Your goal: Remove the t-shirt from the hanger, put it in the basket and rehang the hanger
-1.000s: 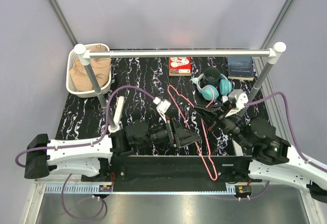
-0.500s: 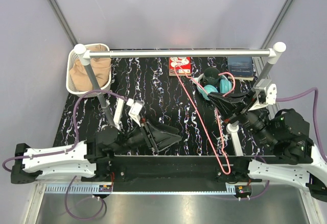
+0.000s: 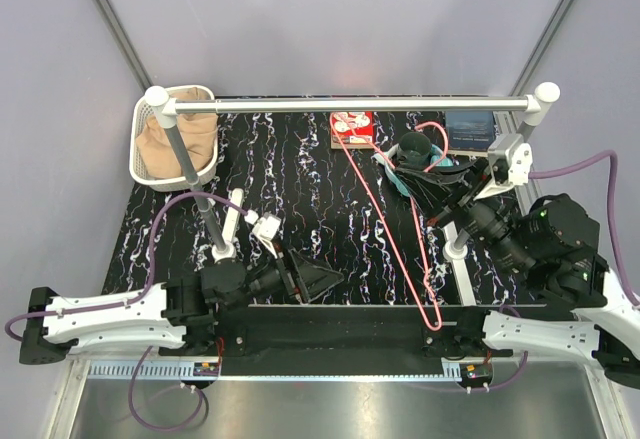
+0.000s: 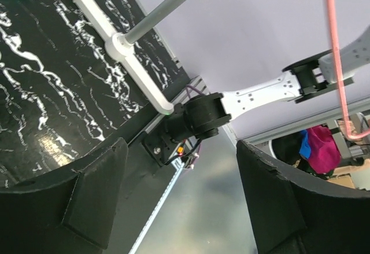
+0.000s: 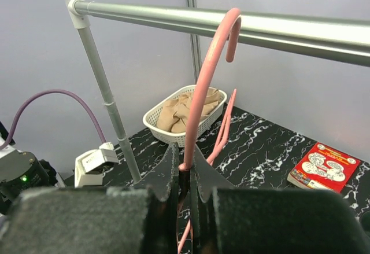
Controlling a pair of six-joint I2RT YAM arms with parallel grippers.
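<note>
At the upper left of the top view, the plain tan-beige fabric t-shirt (image 3: 175, 139) lies bunched inside a white slotted plastic basket (image 3: 136, 154). An upright post of the white metal rail (image 3: 350, 105) crosses it, and its sleeves and collar cannot be made out. At lower centre-left the left gripper (image 4: 179, 205) is held well above the black marbled table (image 3: 300, 169), its two dark fingers standing wide apart with nothing between them.

Right of centre, the thin pink-red wire hanger (image 5: 202, 89) is bare. The right gripper (image 5: 185, 173) is pinched tight on its neck below the hook. In the right wrist view the hook curls up against the rail, but whether it touches cannot be told, and the fingers hide the hanger's lower part. Behind that gripper, teal headphones (image 3: 440, 166) are partly covered.
</note>
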